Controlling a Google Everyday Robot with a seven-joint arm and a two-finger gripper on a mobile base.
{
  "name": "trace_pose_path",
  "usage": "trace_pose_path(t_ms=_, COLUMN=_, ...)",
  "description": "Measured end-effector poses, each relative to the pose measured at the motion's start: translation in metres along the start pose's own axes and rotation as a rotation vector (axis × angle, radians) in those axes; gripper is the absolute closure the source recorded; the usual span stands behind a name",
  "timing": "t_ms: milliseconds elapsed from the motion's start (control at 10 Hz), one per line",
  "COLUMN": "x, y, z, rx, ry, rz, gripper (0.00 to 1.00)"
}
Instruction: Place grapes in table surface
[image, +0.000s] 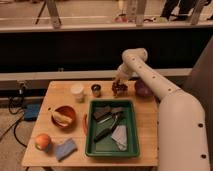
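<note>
Looking toward 1 o'clock on the table (57, 100), you see the grapes (119, 90) directly under the pincer (119, 81). You cannot tell its grip or the bunch's long axis. Bowl (143, 89) near at their 3 o'clock, cup (96, 90) at 9, tray (90, 130) at 6.

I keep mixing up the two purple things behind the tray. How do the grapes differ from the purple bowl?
The grapes are a bumpy, dark reddish cluster; the purple bowl is smooth and round. The grapes look smaller than the bowl. The gripper is right at the grapes; the bowl stands free beside them. Both are at the back of the table surface, behind the green tray.
</note>
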Motion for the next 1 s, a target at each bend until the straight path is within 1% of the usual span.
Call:
trace_pose_path(t_ms=200, x=0.0, y=-0.012, z=-0.015, rx=0.011, ry=-0.012, rz=-0.008, gripper=1.0)
trace_pose_path(t_ms=400, x=-0.001, y=-0.027, z=-0.036, rx=0.03, ry=-0.008, rz=-0.02, gripper=1.0)
trace_pose_path(t_ms=600, x=-0.002, y=-0.036, z=-0.054, rx=0.056, ry=-0.004, rz=-0.034, gripper=1.0)
trace_pose_path(t_ms=800, x=-0.006, y=-0.043, z=-0.07, rx=0.081, ry=0.008, rz=-0.053, gripper=1.0)
trace_pose_path(t_ms=1000, x=-0.008, y=-0.049, z=-0.085, rx=0.099, ry=0.032, rz=-0.066, gripper=1.0)
